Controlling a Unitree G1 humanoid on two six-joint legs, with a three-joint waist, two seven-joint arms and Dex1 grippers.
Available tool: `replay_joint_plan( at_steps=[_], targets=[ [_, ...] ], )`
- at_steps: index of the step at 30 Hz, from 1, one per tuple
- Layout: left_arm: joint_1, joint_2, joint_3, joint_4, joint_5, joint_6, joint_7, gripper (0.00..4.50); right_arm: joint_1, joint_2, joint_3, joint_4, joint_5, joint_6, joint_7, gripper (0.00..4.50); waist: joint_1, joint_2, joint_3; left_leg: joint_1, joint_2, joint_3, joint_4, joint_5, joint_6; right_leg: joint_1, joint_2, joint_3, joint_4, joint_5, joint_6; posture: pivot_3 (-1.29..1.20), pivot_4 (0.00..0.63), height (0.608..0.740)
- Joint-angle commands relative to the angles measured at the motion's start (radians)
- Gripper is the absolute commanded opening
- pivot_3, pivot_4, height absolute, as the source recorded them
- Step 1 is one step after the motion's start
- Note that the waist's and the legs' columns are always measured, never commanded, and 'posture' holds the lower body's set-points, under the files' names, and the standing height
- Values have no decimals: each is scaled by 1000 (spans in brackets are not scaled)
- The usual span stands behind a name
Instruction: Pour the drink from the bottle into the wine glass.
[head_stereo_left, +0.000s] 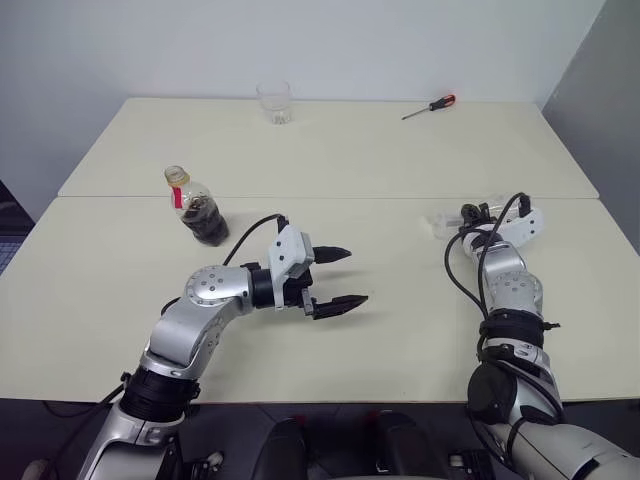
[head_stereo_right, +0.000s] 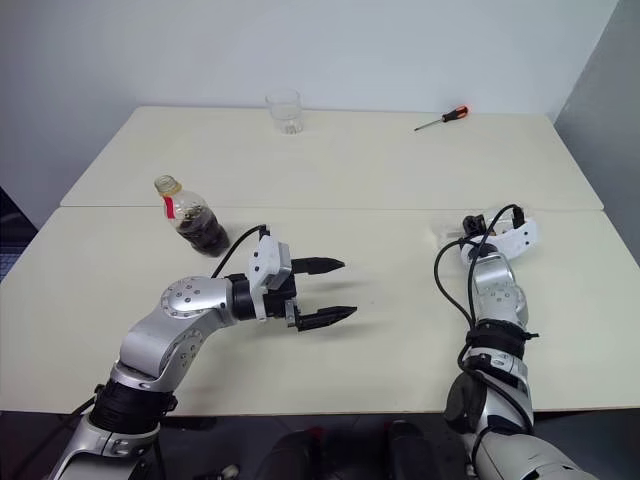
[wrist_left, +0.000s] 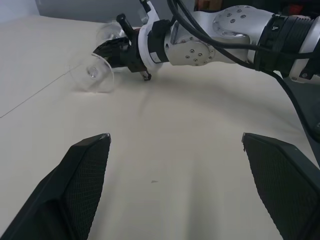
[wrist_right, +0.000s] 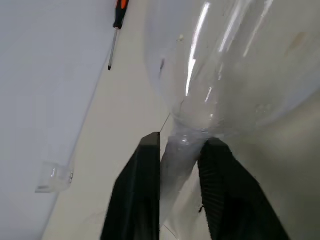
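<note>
The bottle (head_stereo_left: 200, 207) stands upright at the table's left, small and clear, with a red neck label, a yellowish top and dark brown drink (head_stereo_left: 208, 225) in its lower half. To its right and nearer me, my left gripper (head_stereo_left: 345, 276) hovers open and empty, pointing right. The wine glass (head_stereo_left: 442, 222) lies on its side at the right. My right gripper (wrist_right: 180, 140) is closing on its thin stem (wrist_right: 179, 152) just below the bowl (wrist_right: 225, 60). In the left wrist view the glass's round foot (wrist_left: 93, 75) faces the camera beside the right gripper (wrist_left: 111, 50).
A short clear tumbler (head_stereo_left: 274, 101) stands at the table's far edge, and a screwdriver (head_stereo_left: 430, 106) with a red and black handle lies to its right. A seam (head_stereo_left: 330, 197) runs across the cream table (head_stereo_left: 400, 330) between its two halves.
</note>
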Motion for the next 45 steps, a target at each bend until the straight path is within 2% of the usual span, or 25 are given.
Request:
replay_joint_plan(
  at_steps=[1,4,8,11,16,24,35,45],
  targets=[
    [-11,0,14,-28,-6,-8,2,4500,18,-22,54,-19,-60,-3,4,294,2,0,0,0,0,0,0,0,0,0,0,0,0,0,0,0,150,740],
    [-3,-2,24,-36,-10,0,17,4500,19,-39,150,-51,-133,2,41,278,2,0,0,0,0,0,0,0,0,0,0,0,0,0,0,0,150,740],
    [33,-8,80,-68,-46,62,88,4500,19,-56,341,-127,-288,-41,136,278,-3,0,0,0,0,0,0,0,0,0,0,0,0,0,0,0,150,740],
    [81,-10,134,-102,-74,121,156,4500,21,-56,477,-163,-417,-120,207,278,-15,1,0,-1,1,0,-1,0,0,-2,0,0,0,0,0,0,150,740],
    [183,-26,224,-169,-93,173,285,4500,28,-3,632,-137,-576,-298,277,278,-20,1,1,-1,2,-1,-1,0,0,-2,-1,0,0,0,-1,0,150,740],
    [340,-78,317,-299,-115,205,446,4500,0,89,722,21,-725,-539,277,278,-13,1,1,-2,1,-2,1,0,0,-1,-5,-1,0,0,0,0,150,740],
    [583,-148,374,-486,-82,158,604,4500,-11,218,745,279,-816,-799,251,278,-15,1,1,-1,2,-2,0,0,0,-1,-5,-1,0,0,0,0,150,740],
    [537,-149,356,-454,-75,136,625,4500,15,241,725,390,-806,-800,247,278,-5,0,0,1,2,-2,0,0,0,0,-5,-1,0,0,0,0,150,740]
  ],
)
